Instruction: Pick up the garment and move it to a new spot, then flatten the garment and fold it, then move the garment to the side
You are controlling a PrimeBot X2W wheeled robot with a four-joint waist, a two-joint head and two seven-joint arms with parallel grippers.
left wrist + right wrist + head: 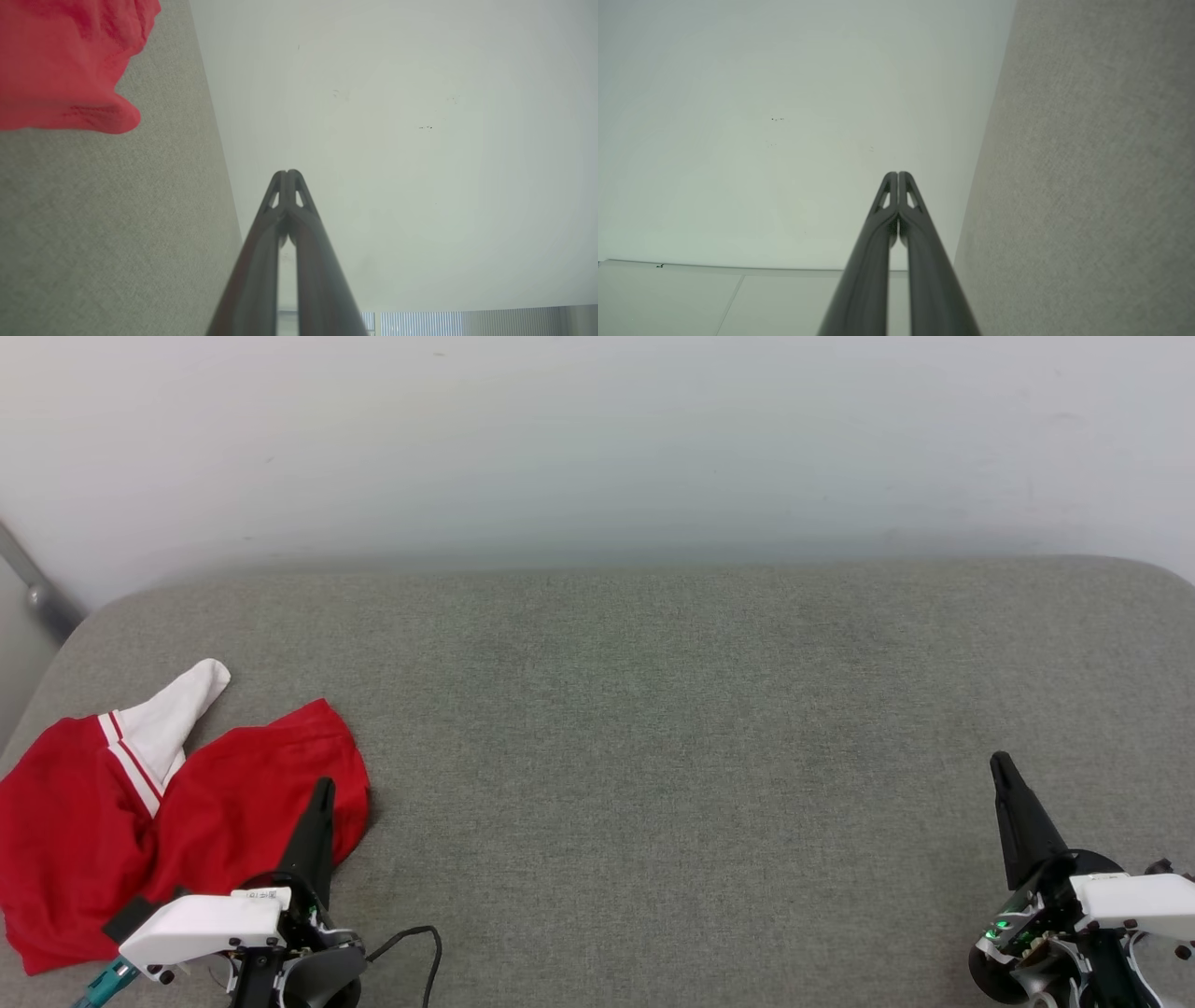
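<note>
The garment lies crumpled at the near left corner of the grey cloth-covered table. Its red body is bunched in two lobes, and one white sleeve with striped trim points toward the table's far edge. No print shows.

The left hand hangs over the garment's edge nearest the table's middle, fingers pressed together and holding nothing. It does not touch the cloth. The right hand is at the table's near right corner, well apart from the garment, also closed and empty.

The shirt looks light, soft and limp, so it should sag and trail from any single grip, and it may drag on the table's rough cloth. The rounded red fold toward the table's middle stands up enough to pinch. The shoulder seam by the sleeve looks a firmer hold and would let the body hang straighter. A deep pinch may catch both layers. Either hand would have to open first.
</note>
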